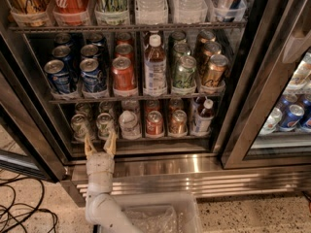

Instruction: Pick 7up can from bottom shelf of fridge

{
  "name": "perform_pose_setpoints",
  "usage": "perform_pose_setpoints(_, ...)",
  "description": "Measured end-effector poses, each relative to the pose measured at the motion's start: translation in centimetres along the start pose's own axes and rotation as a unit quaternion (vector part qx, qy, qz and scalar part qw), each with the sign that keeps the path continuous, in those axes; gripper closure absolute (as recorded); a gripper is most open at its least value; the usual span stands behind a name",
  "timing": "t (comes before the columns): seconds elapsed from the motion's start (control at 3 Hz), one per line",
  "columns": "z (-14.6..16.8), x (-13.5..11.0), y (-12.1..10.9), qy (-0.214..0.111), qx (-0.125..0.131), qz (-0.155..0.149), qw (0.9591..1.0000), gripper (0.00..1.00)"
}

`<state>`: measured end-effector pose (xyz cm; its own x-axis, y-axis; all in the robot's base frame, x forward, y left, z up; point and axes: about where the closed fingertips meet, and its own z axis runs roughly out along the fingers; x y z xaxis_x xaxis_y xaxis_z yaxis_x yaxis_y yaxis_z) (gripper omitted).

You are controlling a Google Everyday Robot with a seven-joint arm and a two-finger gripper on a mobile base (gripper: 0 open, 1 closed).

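Speckled terrazzo floor (245,217) with black cables (22,210) lying at left.

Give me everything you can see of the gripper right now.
The gripper is open and empty. Two tan fingers spread in a V, pointing up at the front rail of the bottom shelf, just below its two leftmost cans. It sits on a knobbly whitish wrist atop a smooth white arm rising from the lower edge, in front of the steel base.

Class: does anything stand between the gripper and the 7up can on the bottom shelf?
No other can does. The open gripper sits just below the 7up can; only the front rail of the bottom shelf lies between.
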<state>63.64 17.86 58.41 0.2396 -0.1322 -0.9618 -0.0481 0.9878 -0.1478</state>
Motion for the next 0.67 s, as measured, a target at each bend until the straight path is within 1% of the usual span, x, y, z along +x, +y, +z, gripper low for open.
perform_pose_setpoints(0.33,0.7,-0.4,-0.3,-0.001,0.011,0.006,0.9999,0.35)
perform_pose_setpoints(0.67,1.9,-0.4,-1.9,0.001,0.034,0.016,0.9993,0.36)
